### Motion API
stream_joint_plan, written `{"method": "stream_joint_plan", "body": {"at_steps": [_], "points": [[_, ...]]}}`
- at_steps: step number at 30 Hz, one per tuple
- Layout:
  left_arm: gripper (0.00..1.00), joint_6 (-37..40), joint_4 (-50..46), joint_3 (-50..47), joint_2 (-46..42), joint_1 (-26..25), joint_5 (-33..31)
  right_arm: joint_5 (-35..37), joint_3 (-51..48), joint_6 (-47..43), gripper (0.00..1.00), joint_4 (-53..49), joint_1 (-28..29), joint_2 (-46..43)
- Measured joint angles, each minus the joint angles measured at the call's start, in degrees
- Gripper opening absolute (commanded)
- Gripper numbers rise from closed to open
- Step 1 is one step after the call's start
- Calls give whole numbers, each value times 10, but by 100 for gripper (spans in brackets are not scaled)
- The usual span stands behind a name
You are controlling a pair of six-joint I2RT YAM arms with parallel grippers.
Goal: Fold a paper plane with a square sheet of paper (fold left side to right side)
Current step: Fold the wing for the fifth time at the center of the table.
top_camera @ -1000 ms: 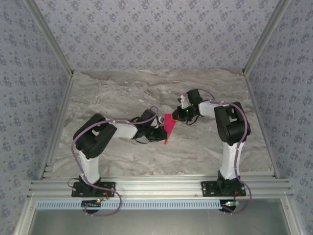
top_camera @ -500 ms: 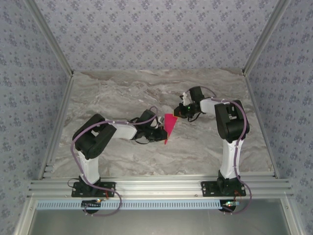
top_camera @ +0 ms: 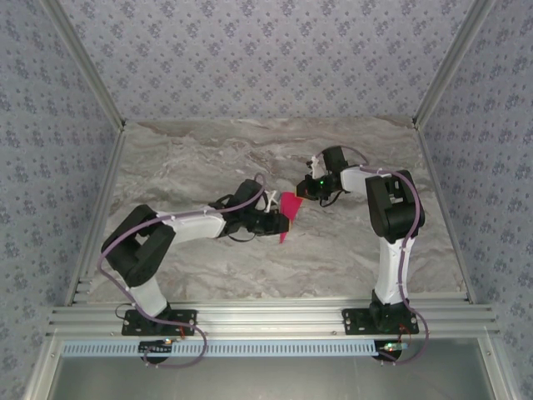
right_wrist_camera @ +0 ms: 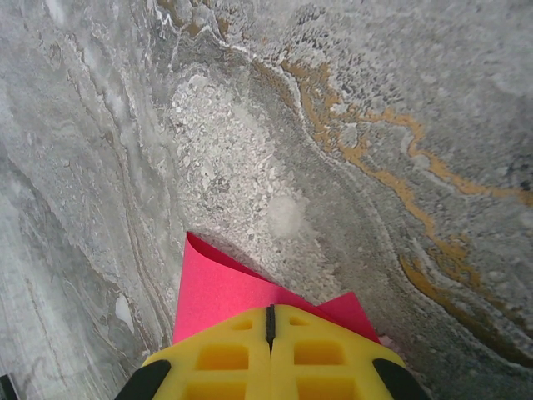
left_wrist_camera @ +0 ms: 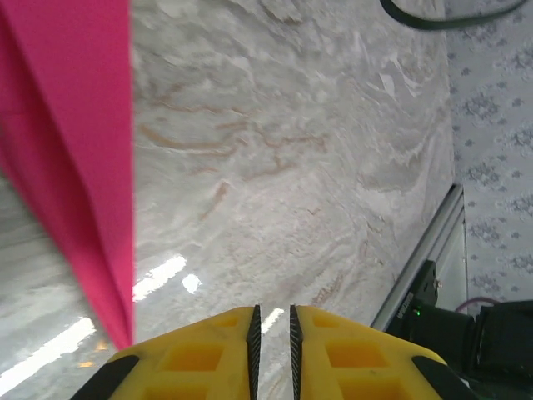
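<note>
The square sheet of paper (top_camera: 288, 213) is magenta-pink and folded into a narrow pointed shape near the middle of the marble table. My right gripper (top_camera: 302, 193) is shut on its far right edge; in the right wrist view the paper (right_wrist_camera: 218, 287) spreads out from under the closed gripper (right_wrist_camera: 269, 315). My left gripper (top_camera: 280, 223) sits just left of the paper's near tip. In the left wrist view its gripper (left_wrist_camera: 272, 321) stands slightly open, with bare table in the narrow gap. The paper (left_wrist_camera: 79, 158) hangs to the left of it, apart from the fingers.
The marble tabletop (top_camera: 208, 158) stretches wide on both sides of the paper. Aluminium rails (top_camera: 250, 317) run along the near edge, and patterned walls close in the back and sides. The right arm's base (left_wrist_camera: 470, 333) shows dark beside a rail in the left wrist view.
The left gripper's jaws have parted and let go of the paper, and its arm has risen higher. The right gripper stays shut on the paper, shifted slightly toward the back.
</note>
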Motion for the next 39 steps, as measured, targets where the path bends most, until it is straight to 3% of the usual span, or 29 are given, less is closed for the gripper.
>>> {"method": "stream_joint_plan", "body": {"at_steps": [9,27,30,34,39], "points": [[19,0,-9,13,54,-9,-6,7,6,-6,6,-5,1,1],[16,-13,6,-24,73,-7,-8,16,15,-13,8,-12,3,4],[17,-15,21,-35,67,-6,-9,16,15,-13,13,-12,3,4],[21,-9,15,-62,34,-5,-20,25,15,-13,28,-14,4,-5],[30,12,-1,-90,-52,5,-50,98,14,-17,47,-34,4,-63]]}}
